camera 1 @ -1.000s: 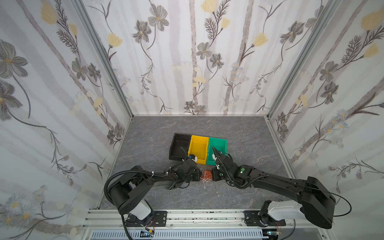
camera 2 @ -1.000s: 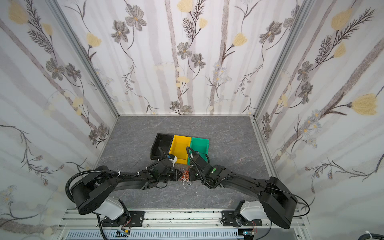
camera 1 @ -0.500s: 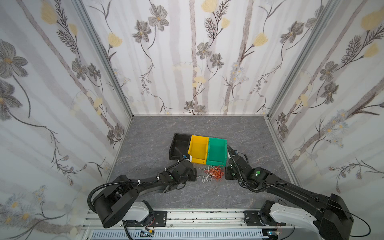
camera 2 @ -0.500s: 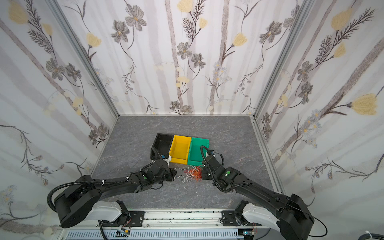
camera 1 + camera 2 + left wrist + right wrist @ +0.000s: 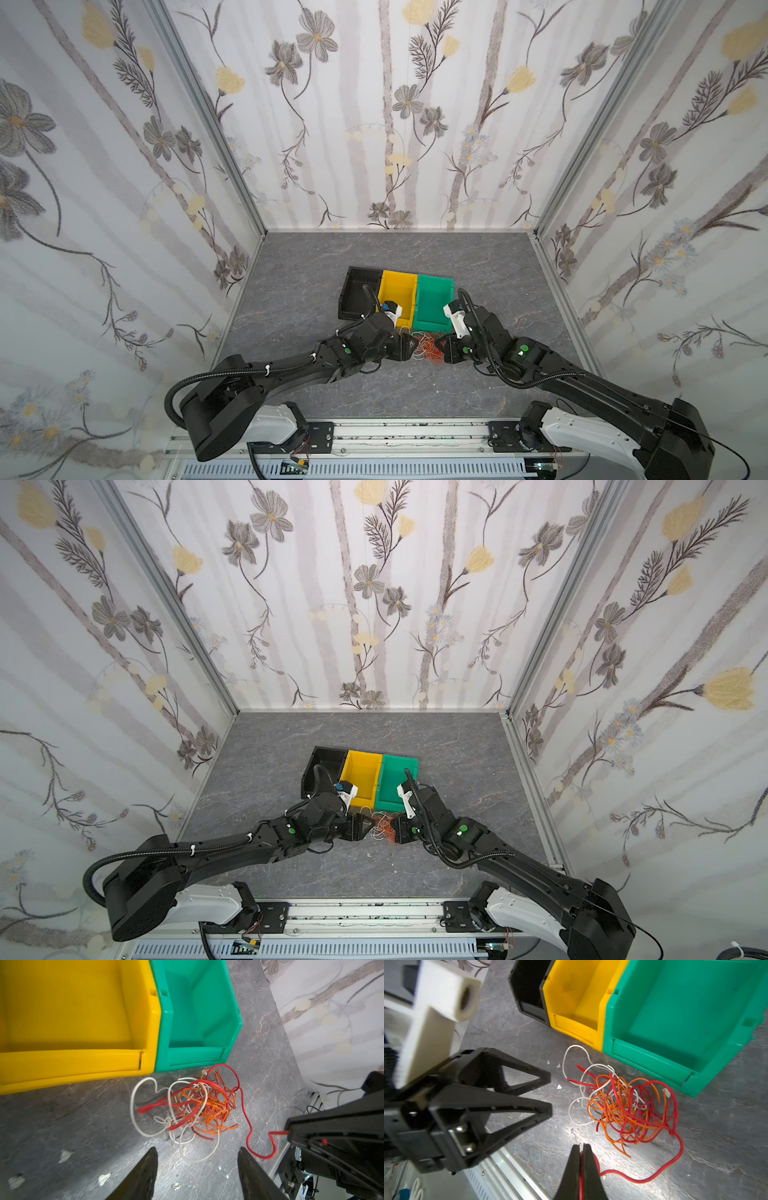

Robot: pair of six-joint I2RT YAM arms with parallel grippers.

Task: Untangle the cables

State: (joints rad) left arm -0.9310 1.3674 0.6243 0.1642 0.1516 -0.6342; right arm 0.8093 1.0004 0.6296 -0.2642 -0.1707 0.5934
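Floral walls (image 5: 395, 124), grey, seemingly stone floor (image 5: 395, 249).

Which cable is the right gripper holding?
The red cable: one end runs out from the others and is pinched in the shut right gripper. The white cable and orange cable are held by nothing.
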